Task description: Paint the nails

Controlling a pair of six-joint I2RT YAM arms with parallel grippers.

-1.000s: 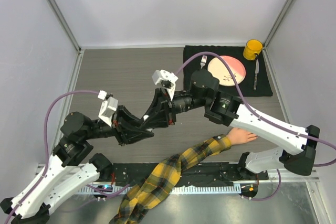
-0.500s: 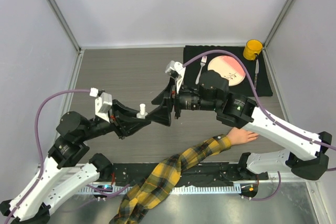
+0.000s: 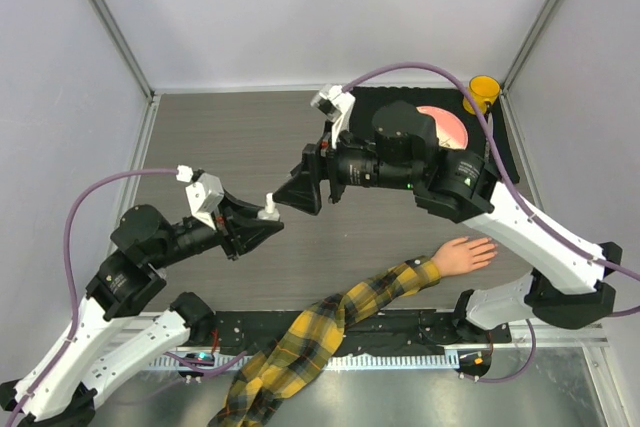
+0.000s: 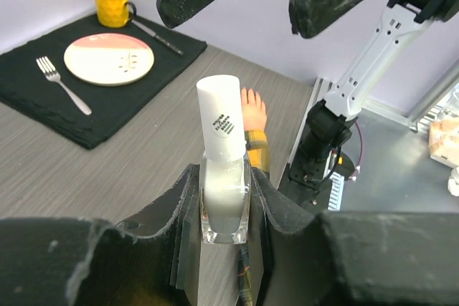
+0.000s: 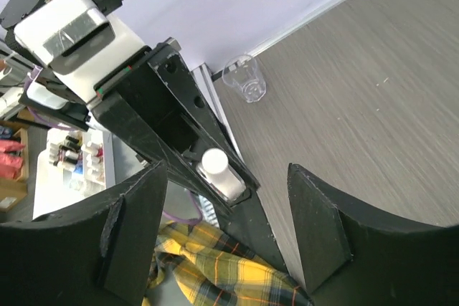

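Note:
The peach mannequin hand (image 3: 465,255) lies palm down on the table near the right arm's base, its plaid sleeve (image 3: 330,319) trailing toward the front edge. The nails are too small to make out. My left gripper (image 3: 264,221) is shut on a small clear bottle (image 4: 224,184) with a white cap (image 4: 220,105), held upright above the table. My right gripper (image 3: 300,191) hovers open just beyond the cap, one finger to each side, touching nothing. The left wrist view shows the hand (image 4: 252,108) behind the bottle.
A black mat (image 3: 365,107) at the back right carries a plate (image 4: 109,59), a fork (image 4: 63,84), a knife (image 4: 158,38) and a yellow mug (image 3: 482,90). A clear plastic cup (image 5: 245,80) stands by the left wall.
My right gripper opened, let go of the bottle's cap and rose a little, staying close by. The left gripper kept the bottle and shifted slightly. The mannequin hand is still uncovered.

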